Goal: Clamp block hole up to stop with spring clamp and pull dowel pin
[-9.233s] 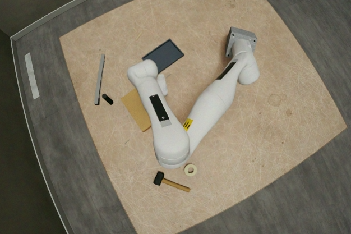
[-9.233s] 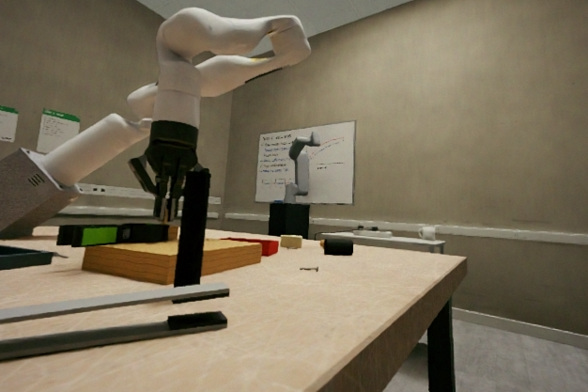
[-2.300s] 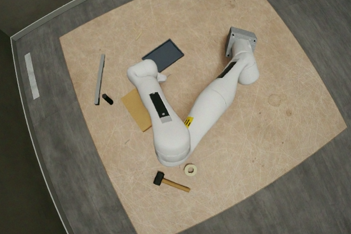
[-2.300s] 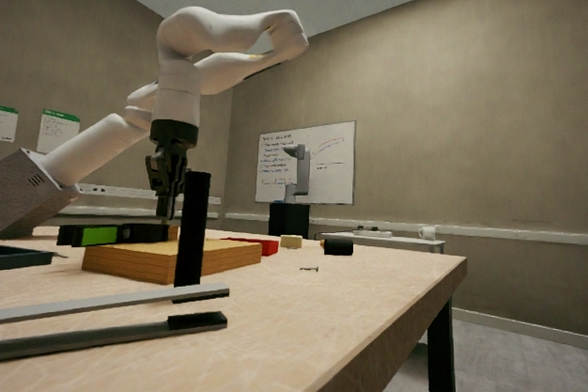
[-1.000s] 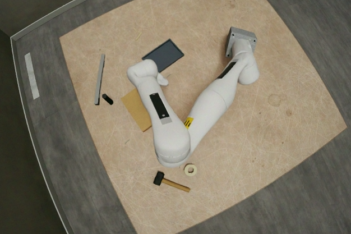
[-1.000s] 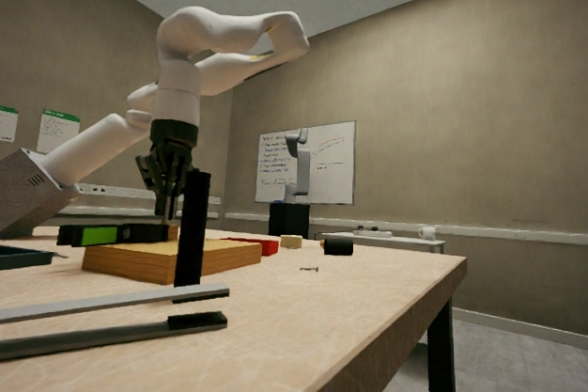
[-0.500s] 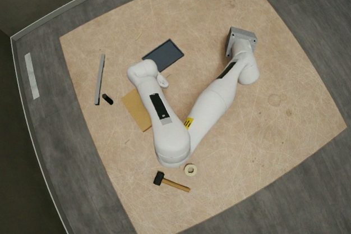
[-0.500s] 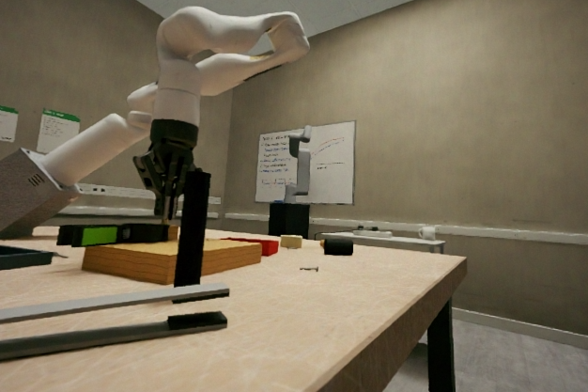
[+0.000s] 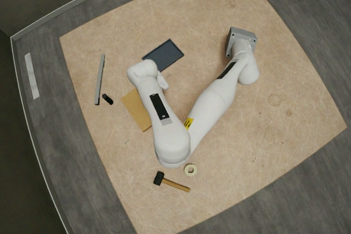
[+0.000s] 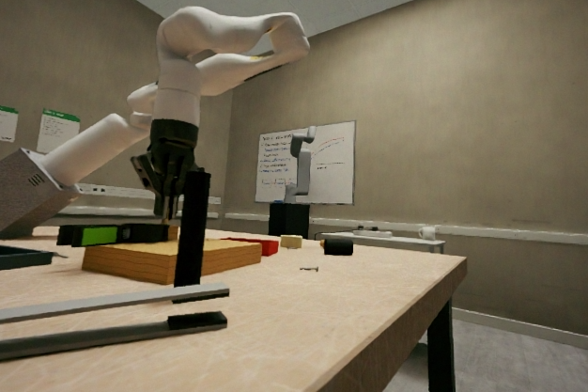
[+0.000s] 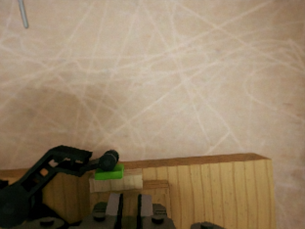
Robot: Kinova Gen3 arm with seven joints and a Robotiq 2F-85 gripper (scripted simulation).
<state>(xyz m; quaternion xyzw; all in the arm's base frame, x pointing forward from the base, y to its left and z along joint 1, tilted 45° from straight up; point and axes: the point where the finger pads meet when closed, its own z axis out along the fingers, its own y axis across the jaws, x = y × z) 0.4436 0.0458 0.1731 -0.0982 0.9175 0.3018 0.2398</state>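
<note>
The wooden bench board (image 9: 133,108) (image 10: 142,258) (image 11: 220,188) lies on the table. In the wrist view the small pale block (image 11: 114,184) lies on the board beside the low wooden stop (image 11: 156,185). The black spring clamp (image 11: 59,163) (image 10: 142,233), with green pads, presses on the block's edge. My gripper (image 10: 164,213) (image 11: 130,212) points straight down over the block. Its fingers are nearly closed on the thin dowel pin, which is mostly hidden between them. In the top view my arm covers the block, the clamp and the gripper.
A dark tray (image 9: 167,52) (image 10: 23,257) lies behind the board. A grey bar (image 9: 99,79) (image 10: 118,299) and an upright black post (image 9: 107,99) (image 10: 192,230) stand left of it. A mallet (image 9: 170,183), a tape roll (image 9: 190,169) and a red piece (image 10: 263,245) lie beyond.
</note>
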